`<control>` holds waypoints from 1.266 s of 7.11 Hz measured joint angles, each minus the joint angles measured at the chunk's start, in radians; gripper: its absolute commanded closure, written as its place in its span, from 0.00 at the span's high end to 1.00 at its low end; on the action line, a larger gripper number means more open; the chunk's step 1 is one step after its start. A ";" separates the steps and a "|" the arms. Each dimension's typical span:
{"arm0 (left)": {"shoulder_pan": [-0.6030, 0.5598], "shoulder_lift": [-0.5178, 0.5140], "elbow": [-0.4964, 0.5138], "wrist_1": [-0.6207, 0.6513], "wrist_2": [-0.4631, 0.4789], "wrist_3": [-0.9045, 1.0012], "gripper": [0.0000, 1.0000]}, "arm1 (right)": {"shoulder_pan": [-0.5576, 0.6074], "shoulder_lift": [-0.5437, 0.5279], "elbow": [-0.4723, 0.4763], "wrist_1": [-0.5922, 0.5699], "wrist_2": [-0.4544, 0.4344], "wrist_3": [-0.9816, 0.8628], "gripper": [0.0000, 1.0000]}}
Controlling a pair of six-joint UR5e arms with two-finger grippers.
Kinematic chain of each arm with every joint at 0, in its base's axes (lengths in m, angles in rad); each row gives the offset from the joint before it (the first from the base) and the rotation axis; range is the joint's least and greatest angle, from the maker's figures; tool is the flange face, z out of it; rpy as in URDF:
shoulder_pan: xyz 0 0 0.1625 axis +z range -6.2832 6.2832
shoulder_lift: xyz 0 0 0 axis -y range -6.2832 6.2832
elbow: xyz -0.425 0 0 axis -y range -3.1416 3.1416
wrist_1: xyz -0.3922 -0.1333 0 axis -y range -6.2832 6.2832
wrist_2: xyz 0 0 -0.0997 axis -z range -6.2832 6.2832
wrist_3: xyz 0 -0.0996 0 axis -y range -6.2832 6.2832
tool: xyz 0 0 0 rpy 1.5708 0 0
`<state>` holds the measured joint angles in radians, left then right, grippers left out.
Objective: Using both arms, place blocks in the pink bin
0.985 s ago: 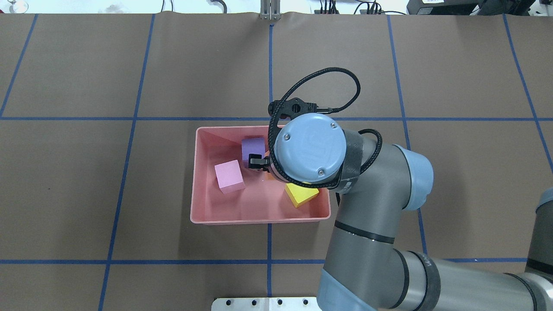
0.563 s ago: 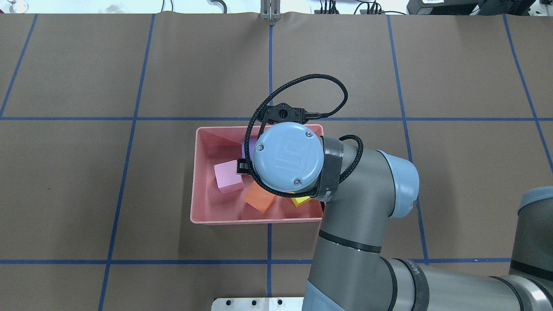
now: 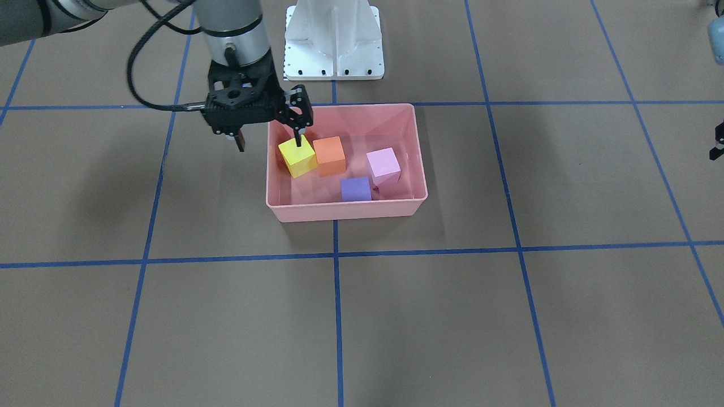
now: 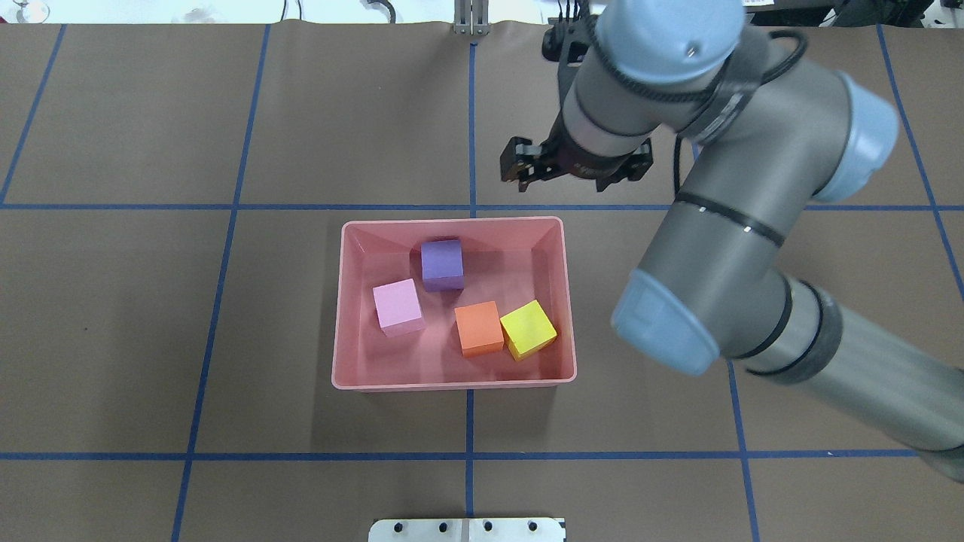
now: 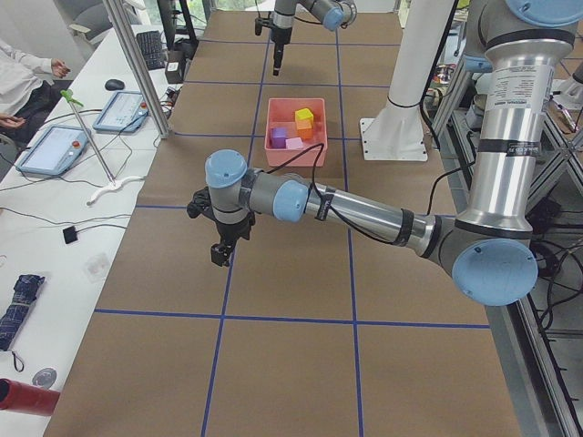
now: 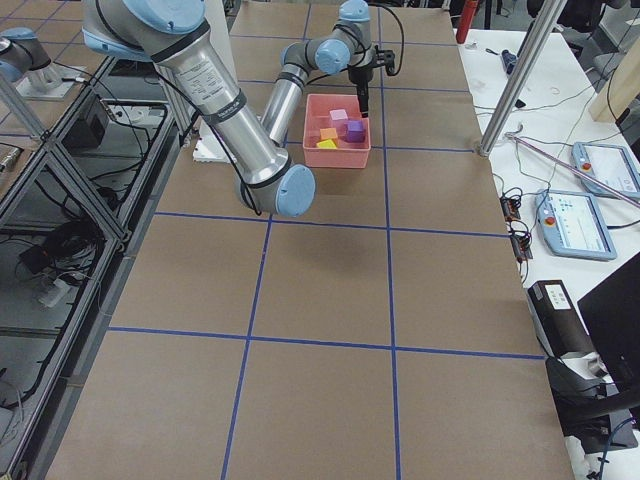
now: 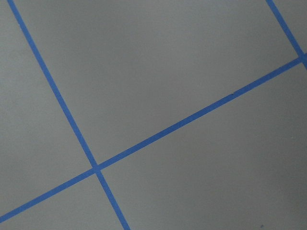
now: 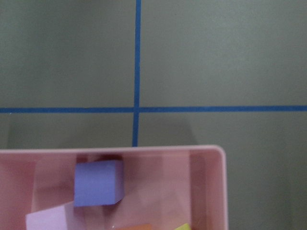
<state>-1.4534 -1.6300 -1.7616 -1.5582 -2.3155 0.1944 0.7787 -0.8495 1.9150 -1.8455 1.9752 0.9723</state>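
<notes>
The pink bin (image 4: pixel 343 301) holds all four blocks: purple (image 4: pixel 442 263), light pink (image 4: pixel 398 306), orange (image 4: pixel 479 328) and yellow (image 4: pixel 528 329), orange and yellow side by side. In the front-facing view the bin (image 3: pixel 345 212) shows yellow (image 3: pixel 298 157), orange (image 3: pixel 330 155), light pink (image 3: pixel 383 164) and purple (image 3: pixel 356 189). My right gripper (image 3: pixel 270 141) is open and empty, raised above the bin's end wall near the yellow block; overhead it (image 4: pixel 576 169) appears past the bin's far wall. My left gripper (image 5: pixel 219 250) hangs over bare table far from the bin; it is open and empty.
The white pedestal base (image 3: pixel 334 39) stands behind the bin on the robot's side. Blue tape lines (image 4: pixel 471 421) grid the brown table. A metal post (image 5: pixel 137 64) and a desk with tablets (image 5: pixel 59 146) line the operators' side.
The right gripper has risen out of the bin and swung past its far wall. The orange block, earlier under the gripper, now lies free beside the yellow one.
</notes>
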 measured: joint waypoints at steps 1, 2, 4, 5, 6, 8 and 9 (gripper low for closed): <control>-0.030 0.032 0.003 0.001 -0.001 -0.001 1.00 | 0.116 -0.049 -0.003 0.003 0.091 -0.153 1.00; -0.072 0.062 0.005 0.006 -0.002 -0.004 1.00 | 0.225 -0.106 -0.013 0.004 0.158 -0.310 1.00; -0.142 0.107 0.007 0.013 -0.007 -0.067 1.00 | 0.415 -0.210 -0.073 0.005 0.255 -0.609 1.00; -0.158 0.130 0.001 0.010 -0.009 -0.094 1.00 | 0.488 -0.257 -0.108 0.006 0.286 -0.739 1.00; -0.167 0.141 -0.008 0.009 -0.008 -0.104 1.00 | 0.550 -0.309 -0.134 0.006 0.300 -0.843 1.00; -0.171 0.147 -0.025 0.002 -0.005 -0.107 1.00 | 0.648 -0.438 -0.157 0.007 0.306 -1.021 1.00; -0.170 0.147 -0.029 0.000 -0.006 -0.108 1.00 | 0.699 -0.499 -0.168 0.008 0.306 -1.091 1.00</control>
<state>-1.6236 -1.4831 -1.7903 -1.5579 -2.3220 0.0859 1.4781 -1.3484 1.7470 -1.8379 2.2813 -0.1191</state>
